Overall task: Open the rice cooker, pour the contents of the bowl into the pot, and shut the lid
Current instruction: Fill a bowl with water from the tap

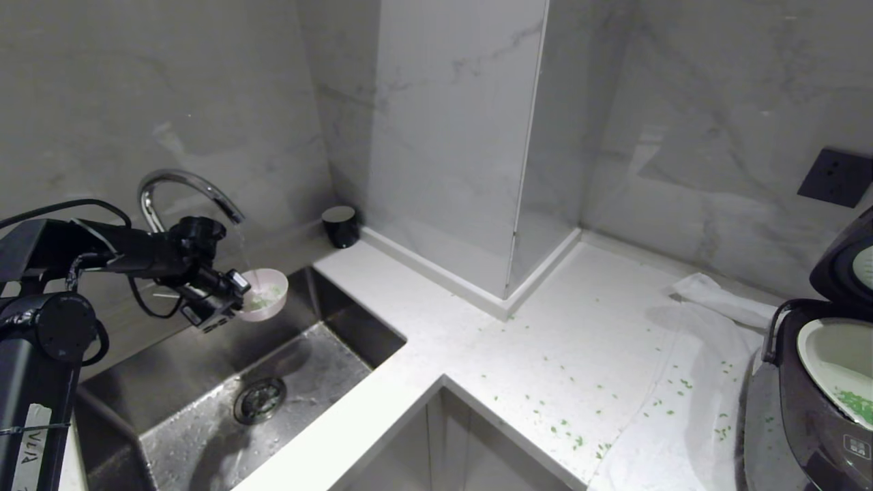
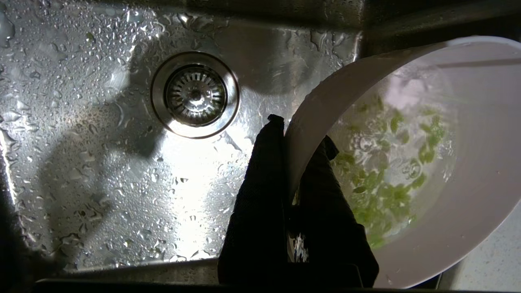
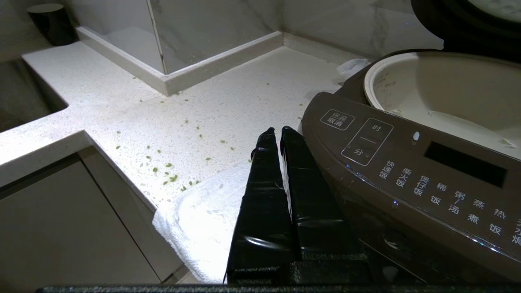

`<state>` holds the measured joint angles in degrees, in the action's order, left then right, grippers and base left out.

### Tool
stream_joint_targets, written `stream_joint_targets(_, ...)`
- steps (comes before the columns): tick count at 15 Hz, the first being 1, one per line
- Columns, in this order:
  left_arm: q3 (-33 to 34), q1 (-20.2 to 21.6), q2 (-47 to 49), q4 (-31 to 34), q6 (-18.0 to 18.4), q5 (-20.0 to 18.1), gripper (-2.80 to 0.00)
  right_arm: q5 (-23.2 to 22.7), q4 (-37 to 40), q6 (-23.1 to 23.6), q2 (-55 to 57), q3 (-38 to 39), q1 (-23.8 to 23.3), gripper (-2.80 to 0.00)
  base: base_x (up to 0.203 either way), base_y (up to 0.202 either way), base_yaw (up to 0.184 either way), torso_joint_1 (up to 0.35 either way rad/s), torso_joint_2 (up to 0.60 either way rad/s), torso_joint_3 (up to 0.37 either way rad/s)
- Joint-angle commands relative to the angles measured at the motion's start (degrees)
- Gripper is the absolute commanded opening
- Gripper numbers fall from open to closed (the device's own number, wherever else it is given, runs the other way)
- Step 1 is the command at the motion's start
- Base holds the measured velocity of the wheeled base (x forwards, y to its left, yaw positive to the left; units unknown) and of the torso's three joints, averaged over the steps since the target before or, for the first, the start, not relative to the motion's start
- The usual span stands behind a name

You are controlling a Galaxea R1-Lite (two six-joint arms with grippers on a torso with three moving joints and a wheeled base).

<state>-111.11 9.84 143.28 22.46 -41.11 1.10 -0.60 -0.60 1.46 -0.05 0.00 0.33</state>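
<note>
My left gripper (image 1: 235, 300) (image 2: 303, 132) is shut on the rim of the pale pink bowl (image 1: 267, 294) (image 2: 468, 228), one finger inside and one outside. It holds the bowl over the sink under the tap. Green chopped bits (image 1: 262, 298) (image 2: 382, 195) float in water inside the bowl. At the far right stands the dark rice cooker (image 1: 818, 423) (image 3: 407, 171) with its lid (image 1: 846, 262) (image 3: 460, 24) raised. Its whitish pot (image 1: 835, 358) (image 3: 447, 89) holds a few green bits. My right gripper (image 3: 276, 131) is shut and empty beside the cooker's front panel.
A curved chrome faucet (image 1: 181, 184) drops a thin stream into the bowl. The wet steel sink (image 1: 204, 409) (image 2: 81, 162) has a round drain (image 1: 259, 400) (image 2: 194, 94). A white towel (image 1: 696, 354) (image 3: 203, 215) lies under the cooker. Green bits (image 1: 566, 423) are scattered over the counter. A black cup (image 1: 339, 225) stands by the wall.
</note>
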Motion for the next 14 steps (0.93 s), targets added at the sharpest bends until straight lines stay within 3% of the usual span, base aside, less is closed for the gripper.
stream_joint_targets(1, -0.08, 0.08, -0.01, 0.11, -0.28, 0.05, -2.80, -0.02, -0.02, 0.04, 0.05, 0.09, 0.02, -2.80, 0.000, 0.000, 0.000, 0.000, 0.00, 0.000)
stream_joint_targets(7, -0.52, 0.12, 0.50, -2.14, -0.37, 0.80, -2.80, -0.02, -0.02, 0.04, -0.04, 0.09, 0.02, -2.80, 0.000, 0.000, 0.000, 0.000, 0.00, 0.000)
stream_joint_targets(11, -0.16, -0.03, -0.81, 2.01, -0.04, -0.23, -2.80, -0.02, -0.02, 0.04, -0.03, 0.09, 0.02, -2.80, 0.000, 0.000, 0.000, 0.000, 0.00, 0.000)
stream_joint_targets(14, -0.42, -0.42, -0.18, -0.21, -0.08, 0.29, -2.80, -0.02, -0.02, 0.04, -0.03, 0.09, 0.02, -2.80, 0.000, 0.000, 0.000, 0.000, 0.00, 0.000)
